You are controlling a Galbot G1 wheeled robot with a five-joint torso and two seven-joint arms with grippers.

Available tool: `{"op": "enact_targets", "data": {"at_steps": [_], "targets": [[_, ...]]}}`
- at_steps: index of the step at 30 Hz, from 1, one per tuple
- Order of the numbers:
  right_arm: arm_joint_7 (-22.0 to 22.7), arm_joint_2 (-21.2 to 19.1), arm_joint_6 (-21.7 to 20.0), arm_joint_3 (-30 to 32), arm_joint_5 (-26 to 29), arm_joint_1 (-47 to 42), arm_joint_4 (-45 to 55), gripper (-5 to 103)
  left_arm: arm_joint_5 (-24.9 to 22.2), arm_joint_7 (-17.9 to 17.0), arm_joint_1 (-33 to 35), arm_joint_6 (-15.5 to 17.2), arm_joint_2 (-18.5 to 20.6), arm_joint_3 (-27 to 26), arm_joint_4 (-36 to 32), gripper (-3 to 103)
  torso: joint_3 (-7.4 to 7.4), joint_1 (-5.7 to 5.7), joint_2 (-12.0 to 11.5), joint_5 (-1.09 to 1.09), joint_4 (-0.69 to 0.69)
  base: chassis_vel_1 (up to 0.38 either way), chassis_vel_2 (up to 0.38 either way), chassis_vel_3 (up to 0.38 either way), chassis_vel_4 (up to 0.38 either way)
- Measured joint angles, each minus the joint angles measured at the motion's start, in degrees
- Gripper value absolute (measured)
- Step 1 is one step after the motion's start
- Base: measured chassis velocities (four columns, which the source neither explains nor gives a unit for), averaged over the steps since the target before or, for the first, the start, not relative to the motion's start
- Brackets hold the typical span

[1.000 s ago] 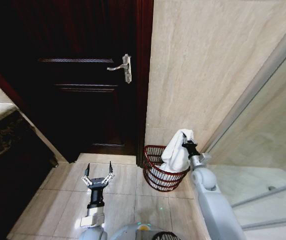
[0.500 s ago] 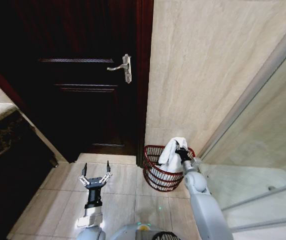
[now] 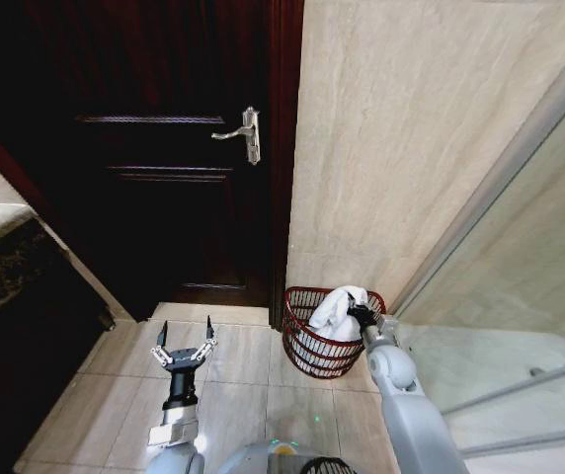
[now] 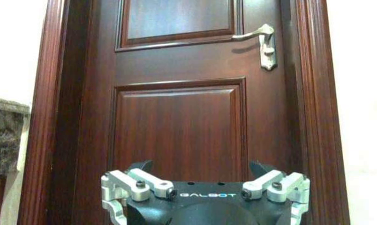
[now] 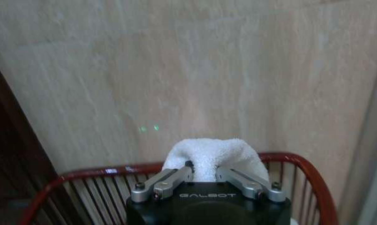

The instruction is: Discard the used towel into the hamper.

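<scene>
The hamper (image 3: pixel 307 348), a round basket of reddish-brown bars, stands on the floor against the wall, just right of the door. The white towel (image 3: pixel 332 311) is bunched at its rim and hangs down inside. My right gripper (image 3: pixel 355 312) is at the rim, shut on the towel's top. In the right wrist view the towel (image 5: pixel 207 151) bulges between the fingers (image 5: pixel 166 182) of that gripper (image 5: pixel 204 169), with the hamper rim (image 5: pixel 298 165) curving around behind. My left gripper (image 3: pixel 185 338) hovers open over the floor tiles left of the hamper, facing the door, its jaws spread wide (image 4: pixel 201 165).
A dark wooden door (image 3: pixel 164 188) with a metal lever handle (image 3: pixel 247 133) stands shut ahead. A beige stone wall (image 3: pixel 401 148) rises behind the hamper. A glass shower partition (image 3: pixel 520 296) closes the right side. A dark counter (image 3: pixel 6 286) runs along the left.
My right arm has come down, lowering the towel from above the rim into the hamper. The left gripper has drifted slightly left and stays open.
</scene>
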Motion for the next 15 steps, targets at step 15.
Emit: {"op": "enact_targets", "data": {"at_steps": [15], "targets": [[-7.81, -4.9, -14.78, -0.08, -5.89, 3.52, -2.36, 4, 0.47, -0.11, -0.86, -0.03, -0.45, 0.32, 1.69, 100, 0.01, 0.0, 0.0, 0.0, 0.0, 0.0, 0.0, 0.0, 0.0]]}}
